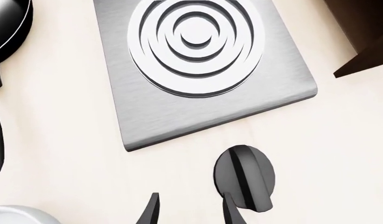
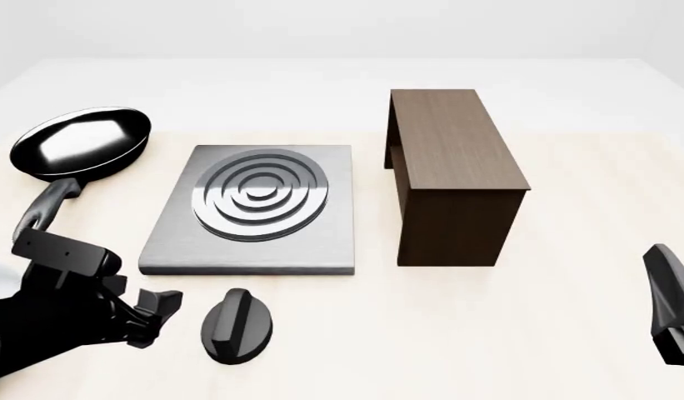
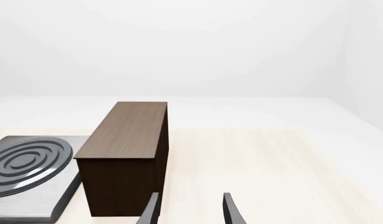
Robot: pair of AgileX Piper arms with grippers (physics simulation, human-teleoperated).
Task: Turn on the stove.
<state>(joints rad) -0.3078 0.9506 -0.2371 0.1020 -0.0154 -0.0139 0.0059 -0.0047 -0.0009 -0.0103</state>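
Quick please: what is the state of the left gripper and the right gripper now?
Left gripper: open, holding nothing, close beside the knob.
Right gripper: open, holding nothing, away from the stove.

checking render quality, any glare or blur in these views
Front view: bright glare patch on the pan, soft sheen on the burner rings. Left wrist view: rings nearly blown out white, knob sharp. Right wrist view: evenly lit, wooden stand crisp, no blur.

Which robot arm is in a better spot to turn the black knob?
The left. Its gripper hangs open right beside the knob in front of the stove. The right gripper is far off, past the wooden stand, and points away from the knob.
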